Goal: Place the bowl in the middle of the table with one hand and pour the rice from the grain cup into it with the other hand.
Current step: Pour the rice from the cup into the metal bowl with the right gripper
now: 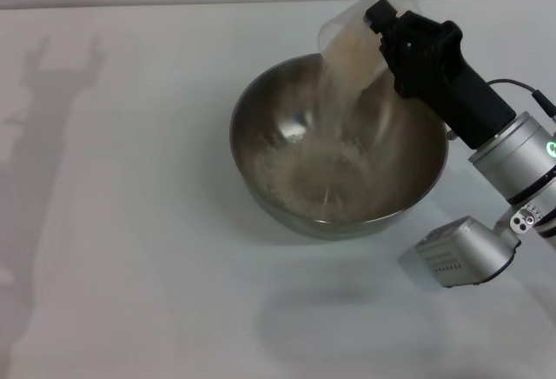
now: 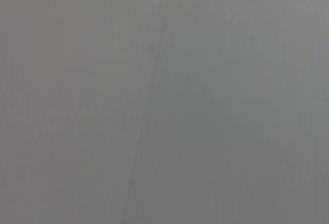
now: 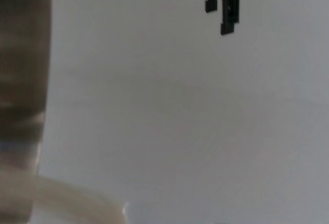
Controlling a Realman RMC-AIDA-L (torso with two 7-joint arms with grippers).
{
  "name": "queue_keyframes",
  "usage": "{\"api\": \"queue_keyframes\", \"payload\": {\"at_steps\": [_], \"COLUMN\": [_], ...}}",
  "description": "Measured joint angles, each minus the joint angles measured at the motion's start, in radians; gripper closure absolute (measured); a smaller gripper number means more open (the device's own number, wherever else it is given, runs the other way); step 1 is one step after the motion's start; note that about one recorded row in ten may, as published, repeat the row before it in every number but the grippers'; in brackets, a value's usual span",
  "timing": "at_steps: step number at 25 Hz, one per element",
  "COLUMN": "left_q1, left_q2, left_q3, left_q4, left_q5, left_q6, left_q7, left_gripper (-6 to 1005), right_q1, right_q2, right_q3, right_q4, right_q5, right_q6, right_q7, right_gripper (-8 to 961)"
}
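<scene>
The steel bowl stands on the white table, near its middle. My right gripper is shut on the translucent grain cup, which is tipped steeply over the bowl's far right rim. Rice streams from the cup, and a pale layer of rice covers the bowl's bottom. My left gripper shows only in the right wrist view, small and far off above the bare table; the head view shows only its arm's shadow on the left. The left wrist view holds just a plain grey surface.
The right arm's silver wrist and its camera block hang over the table to the right of the bowl. A blurred dark and pale shape fills the right wrist view's left edge.
</scene>
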Motion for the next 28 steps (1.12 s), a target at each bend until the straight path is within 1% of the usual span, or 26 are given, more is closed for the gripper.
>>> {"api": "queue_keyframes", "payload": {"at_steps": [28], "left_q1": [0.002], "left_q2": [0.0], "left_q3": [-0.002], "left_q4": [-0.005], "left_q5": [-0.001], "left_q6": [-0.002], "left_q7": [-0.007], "left_gripper": [203], "right_q1": [0.051], "right_q2": [-0.004], "right_q3": [0.0], "right_q4": [-0.114], "right_q5": [-0.164], "right_q6": [-0.015], "right_q7": [-0.093], "right_gripper": [943]}}
